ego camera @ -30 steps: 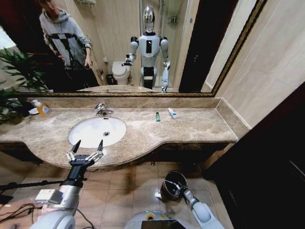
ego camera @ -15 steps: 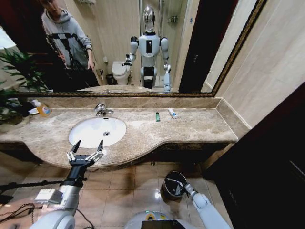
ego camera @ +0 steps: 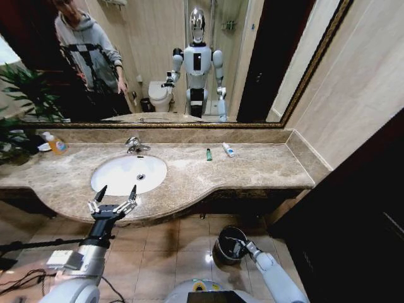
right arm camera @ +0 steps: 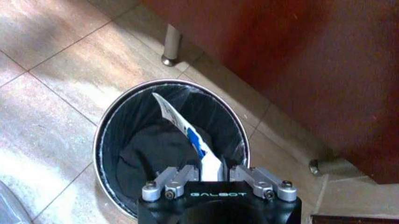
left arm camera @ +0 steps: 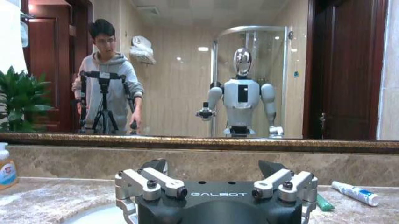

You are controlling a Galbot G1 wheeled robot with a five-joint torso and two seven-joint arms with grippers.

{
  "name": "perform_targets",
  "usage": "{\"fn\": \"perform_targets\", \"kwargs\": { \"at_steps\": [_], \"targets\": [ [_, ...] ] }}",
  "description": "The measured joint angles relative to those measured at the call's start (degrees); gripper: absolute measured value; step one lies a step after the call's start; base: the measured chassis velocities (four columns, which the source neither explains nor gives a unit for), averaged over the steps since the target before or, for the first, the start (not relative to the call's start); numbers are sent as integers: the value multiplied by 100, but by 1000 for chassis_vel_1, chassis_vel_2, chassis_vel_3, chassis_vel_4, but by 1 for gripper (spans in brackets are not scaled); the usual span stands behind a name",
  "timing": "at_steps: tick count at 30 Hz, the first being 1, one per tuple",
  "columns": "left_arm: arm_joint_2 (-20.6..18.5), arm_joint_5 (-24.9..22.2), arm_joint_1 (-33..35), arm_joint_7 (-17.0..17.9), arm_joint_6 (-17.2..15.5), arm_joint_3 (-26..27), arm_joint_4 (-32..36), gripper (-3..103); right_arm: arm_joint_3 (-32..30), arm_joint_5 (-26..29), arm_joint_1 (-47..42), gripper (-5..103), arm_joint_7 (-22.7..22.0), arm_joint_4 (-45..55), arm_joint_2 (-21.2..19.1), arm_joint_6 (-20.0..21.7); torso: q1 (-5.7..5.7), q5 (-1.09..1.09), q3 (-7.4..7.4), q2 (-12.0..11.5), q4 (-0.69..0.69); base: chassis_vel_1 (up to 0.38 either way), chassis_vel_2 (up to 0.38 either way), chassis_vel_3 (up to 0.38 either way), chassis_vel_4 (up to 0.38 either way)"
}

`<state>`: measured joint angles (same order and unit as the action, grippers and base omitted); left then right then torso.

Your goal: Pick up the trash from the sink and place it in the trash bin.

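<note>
My right gripper (right arm camera: 213, 171) hangs just above the round black trash bin (right arm camera: 103, 131) on the floor, shut on a long white wrapper (right arm camera: 184, 127) with blue print that slants down into the bin. In the head view the right gripper (ego camera: 238, 247) is over the trash bin (ego camera: 222, 246) below the counter. The white oval sink (ego camera: 120, 169) holds no trash that I can see. My left gripper (ego camera: 113, 198) stands open at the counter's front edge, before the sink. A tiny dark-green bottle (ego camera: 209, 154) and a white-blue mini tube (ego camera: 228, 149) lie on the countertop right of the sink.
A chrome faucet (ego camera: 133, 145) stands behind the basin. An orange bottle (ego camera: 58, 146) and a plant (ego camera: 19, 101) are at the far left of the marble countertop (ego camera: 265, 167). A dark wooden cabinet (right arm camera: 299, 70) rises beside the bin. The left wrist view shows the tube (left arm camera: 354, 192).
My right arm has shifted slightly to the right over the bin, still holding the wrapper. The left arm has not moved.
</note>
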<state>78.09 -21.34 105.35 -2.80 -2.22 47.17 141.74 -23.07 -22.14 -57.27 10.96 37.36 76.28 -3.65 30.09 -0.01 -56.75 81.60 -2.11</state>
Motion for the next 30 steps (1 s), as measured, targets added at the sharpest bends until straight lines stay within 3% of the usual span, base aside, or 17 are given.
{"fn": "perform_targets", "kwargs": {
  "at_steps": [8,10,16,18,20,21,23,25,28,30],
  "targets": [
    [0,0,0,0,0,0,0,100,9,-1,46,18,-12,-96,64,1,0,1,0,0,0,0,0,0,0],
    [0,0,0,0,0,0,0,100,9,-1,46,22,-23,-101,74,4,0,1,0,0,0,0,0,0,0],
    [0,0,0,0,0,0,0,100,8,-2,14,49,-39,-48,80,-27,0,1,0,0,0,0,0,0,0],
    [0,0,0,0,0,0,0,100,5,-2,7,49,-39,-35,79,-27,0,1,0,0,0,0,0,0,0],
    [0,0,0,0,0,0,0,100,-7,0,-38,65,-40,56,75,-21,0,1,0,0,0,0,0,0,0],
    [0,0,0,0,0,0,0,100,-7,0,-38,65,-40,56,75,-21,0,1,0,0,0,0,0,0,0],
    [0,0,0,0,0,0,0,100,-11,9,-134,77,-33,240,49,-7,0,1,0,0,0,0,0,0,0],
    [0,0,0,0,0,0,0,100,-12,10,-184,77,-18,336,29,8,0,1,0,0,0,0,0,0,0],
    [0,0,0,0,0,0,0,100,-30,15,-333,92,6,645,-4,65,0,1,0,0,0,0,0,0,0],
    [0,0,0,0,0,0,0,100,-41,26,-374,96,8,722,-7,82,0,1,0,0,0,0,0,0,0]
  ]
}}
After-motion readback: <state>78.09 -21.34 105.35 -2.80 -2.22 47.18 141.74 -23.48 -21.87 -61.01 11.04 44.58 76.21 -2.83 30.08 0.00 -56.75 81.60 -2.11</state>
